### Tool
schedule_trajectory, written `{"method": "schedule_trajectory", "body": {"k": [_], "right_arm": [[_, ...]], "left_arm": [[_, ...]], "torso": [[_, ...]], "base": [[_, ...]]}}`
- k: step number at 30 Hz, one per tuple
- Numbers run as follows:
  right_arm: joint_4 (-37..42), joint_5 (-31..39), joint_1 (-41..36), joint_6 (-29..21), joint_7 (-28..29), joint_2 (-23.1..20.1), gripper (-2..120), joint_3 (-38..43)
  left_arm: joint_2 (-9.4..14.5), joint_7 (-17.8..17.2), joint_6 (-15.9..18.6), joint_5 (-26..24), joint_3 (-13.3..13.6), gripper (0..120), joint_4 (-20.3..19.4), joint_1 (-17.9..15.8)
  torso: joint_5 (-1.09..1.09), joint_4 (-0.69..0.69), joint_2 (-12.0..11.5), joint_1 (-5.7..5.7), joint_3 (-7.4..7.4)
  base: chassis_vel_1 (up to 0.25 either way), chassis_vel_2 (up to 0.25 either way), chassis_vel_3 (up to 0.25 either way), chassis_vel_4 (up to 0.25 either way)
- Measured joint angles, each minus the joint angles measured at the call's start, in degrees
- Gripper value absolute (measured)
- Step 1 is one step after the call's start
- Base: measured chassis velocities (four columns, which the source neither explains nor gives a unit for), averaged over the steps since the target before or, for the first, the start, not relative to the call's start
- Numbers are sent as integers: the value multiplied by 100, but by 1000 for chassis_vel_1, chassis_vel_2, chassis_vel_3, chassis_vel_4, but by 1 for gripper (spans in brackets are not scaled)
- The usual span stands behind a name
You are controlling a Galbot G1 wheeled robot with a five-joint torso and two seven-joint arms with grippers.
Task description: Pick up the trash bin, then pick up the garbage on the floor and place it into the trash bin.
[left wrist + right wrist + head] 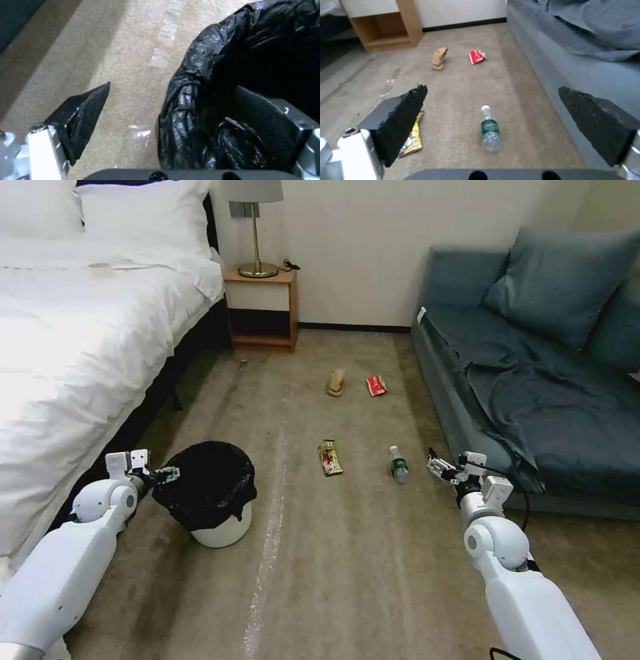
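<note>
Bedroom carpet: left gripper (175,472) spread open, straddling trash bin (217,493) rim, one finger inside; right gripper (437,465) open, idle nr bottle (399,465).

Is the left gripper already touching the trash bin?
Not yet. In the left wrist view the open left gripper straddles the trash bin rim: one finger is inside, clear of the rim, the other finger is outside, over carpet.

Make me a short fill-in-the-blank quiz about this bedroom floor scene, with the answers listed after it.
1. The left gripper straddles the rim of the ____.
2. The plastic bottle lies on the carpet with a ____ label.
3. The right gripper hovers near the bottle with its fingers ____.
4. Farthest from the robot, beside the tan paper bag, lies a ____ packet.

Answers: trash bin; green; open; red-and-white
</note>
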Motion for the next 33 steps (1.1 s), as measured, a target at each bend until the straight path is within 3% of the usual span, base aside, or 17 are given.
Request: {"method": "schedule_trajectory", "body": {"k": [13,18,21,25,27,30,33], "right_arm": [[19,75,51,14,-12,-21,100,1],[-80,81,54,41,-12,6,100,31],[-149,97,93,50,-10,46,100,34],[-173,121,154,48,1,70,100,12],[-176,169,208,20,44,90,100,-11],[-176,185,222,5,61,97,100,-20],[-162,210,233,-19,107,119,100,-23]], "left_arm": [[-298,-37,57,117,251,98,488,-382],[-325,-95,92,115,363,83,588,-531],[-271,-94,118,111,435,67,602,-574],[-240,-94,122,135,441,56,612,-573],[-190,-78,125,175,436,45,604,-535],[-162,-52,125,209,428,39,591,-515],[-75,8,126,270,390,25,547,-462]], "torso": [[-2,2,0,0,0],[-2,0,0,0,0],[-1,2,0,0,0],[-2,2,0,0,0],[-2,2,0,0,0],[-3,2,0,0,0],[-2,2,0,0,0]], "base": [[0,0,0,0],[0,0,0,0],[0,0,0,0],[0,0,0,0],[0,0,0,0],[0,0,0,0],[0,0,0,0]]}}
